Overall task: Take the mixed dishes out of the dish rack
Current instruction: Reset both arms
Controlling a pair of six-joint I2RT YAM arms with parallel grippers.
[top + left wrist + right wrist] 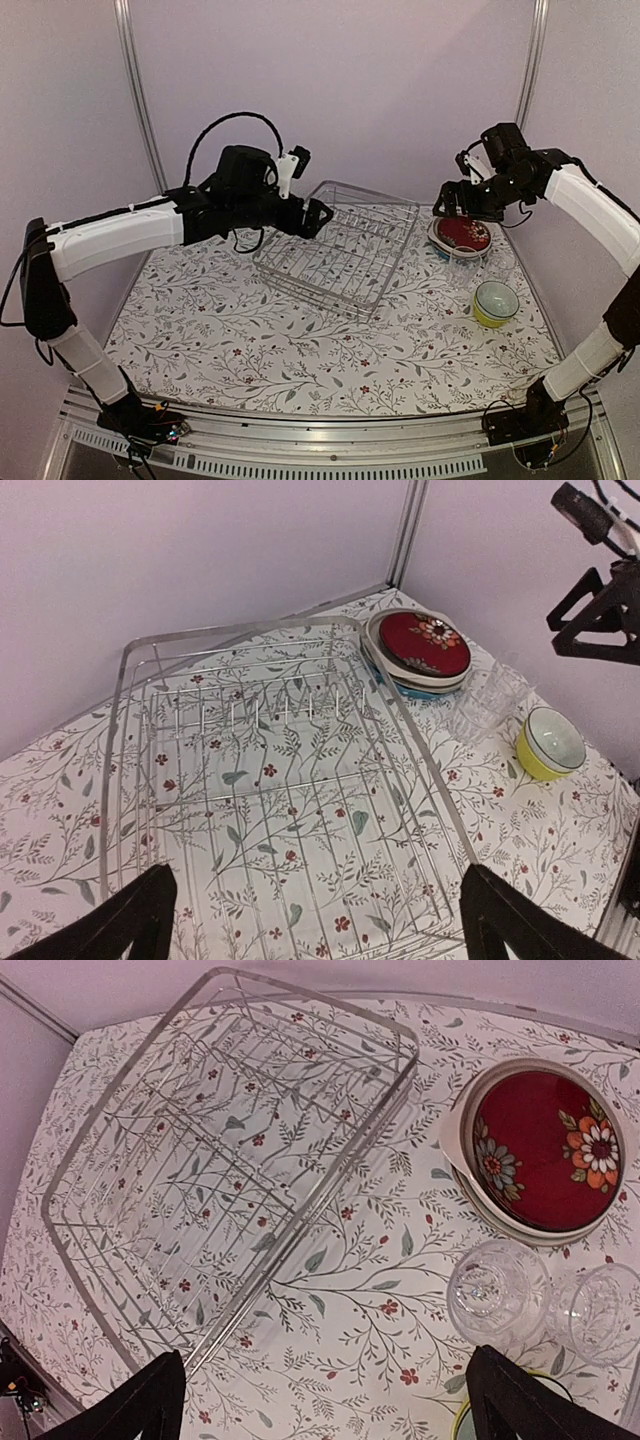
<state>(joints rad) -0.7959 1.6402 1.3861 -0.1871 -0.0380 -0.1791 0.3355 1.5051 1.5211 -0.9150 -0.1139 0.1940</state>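
The silver wire dish rack (335, 250) stands in the middle of the table and holds nothing; it also shows in the left wrist view (270, 780) and the right wrist view (220, 1140). To its right lies a stack of plates with the dark red one (462, 235) (422, 645) (545, 1150) on top. Two clear glasses (497, 1290) (600, 1310) stand in front of the stack. The yellow-green bowl (495, 303) (548, 745) sits nearer, with a pale inside. My left gripper (318, 215) (320, 930) is open and empty above the rack's far left side. My right gripper (445, 205) (320, 1400) is open and empty, high beside the plate stack.
A flower-patterned cloth (300, 350) covers the table. Pale walls and metal corner posts (135, 90) close in the back and sides. The plates, glasses and bowl crowd the right edge near the wall.
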